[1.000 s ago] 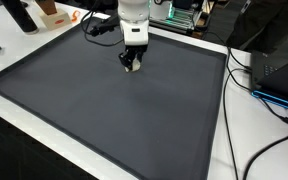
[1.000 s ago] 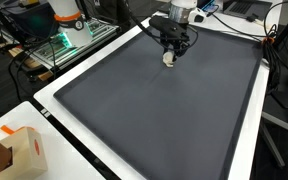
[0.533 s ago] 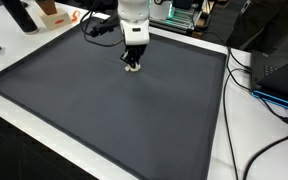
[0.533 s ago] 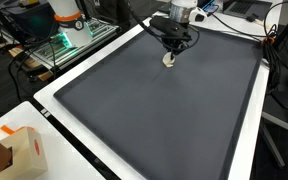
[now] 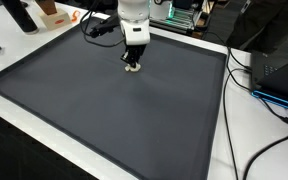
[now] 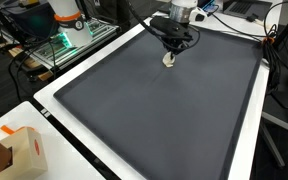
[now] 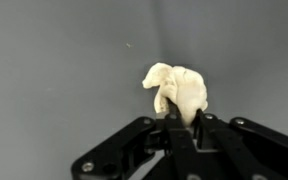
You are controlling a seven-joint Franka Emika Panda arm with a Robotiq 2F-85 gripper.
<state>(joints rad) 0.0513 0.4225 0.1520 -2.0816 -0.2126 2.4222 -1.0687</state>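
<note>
my gripper [image 7: 181, 122] has its fingers pressed together, pinching the near edge of a small cream lump [image 7: 179, 90]. the lump sits right at my fingertips and sticks out straight ahead of them in the wrist view, its slightly longer side running away from me. it looks soft, knobbly and matte, like wadded paper or foam; i cannot tell which. under it lies a dark grey mat [image 7: 54, 70], smooth and flat. further out, in an exterior view, a white table edge [image 6: 252, 140] frames the mat, and a cardboard box [image 6: 22, 150] stands well apart from me.
</note>
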